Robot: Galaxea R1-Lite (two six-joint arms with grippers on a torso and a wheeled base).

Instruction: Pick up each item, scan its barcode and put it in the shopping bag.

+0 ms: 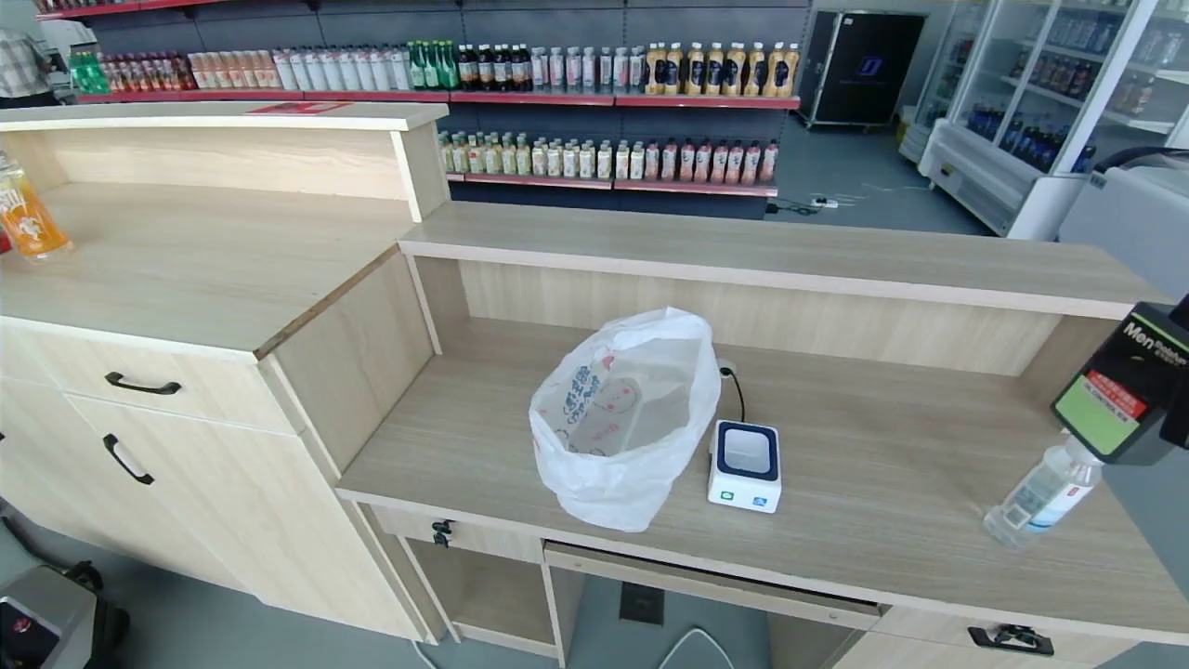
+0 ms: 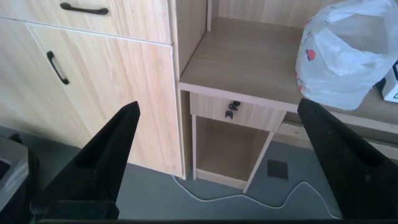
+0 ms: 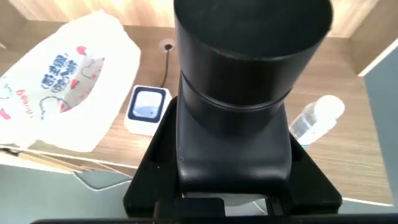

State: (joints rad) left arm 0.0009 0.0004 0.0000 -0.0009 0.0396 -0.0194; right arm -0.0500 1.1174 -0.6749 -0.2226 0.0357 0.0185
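Black bottle pinched in right tool, held above desk, well right of scanner. Judged stiff, smooth, slip-prone; mid-body hold advised, barcode left uncovered. Left tool spread, held high. Shopping bag stood open beside scanner.

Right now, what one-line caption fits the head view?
On the checkout counter, a shopping bag stands beside the scanner; a clear bottle lies to the right, a black bottle held over it.

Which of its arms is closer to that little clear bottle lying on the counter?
Right. The right gripper, holding a black bottle, hangs close by the clear bottle; the left gripper is far off, high above the level of the counter top.
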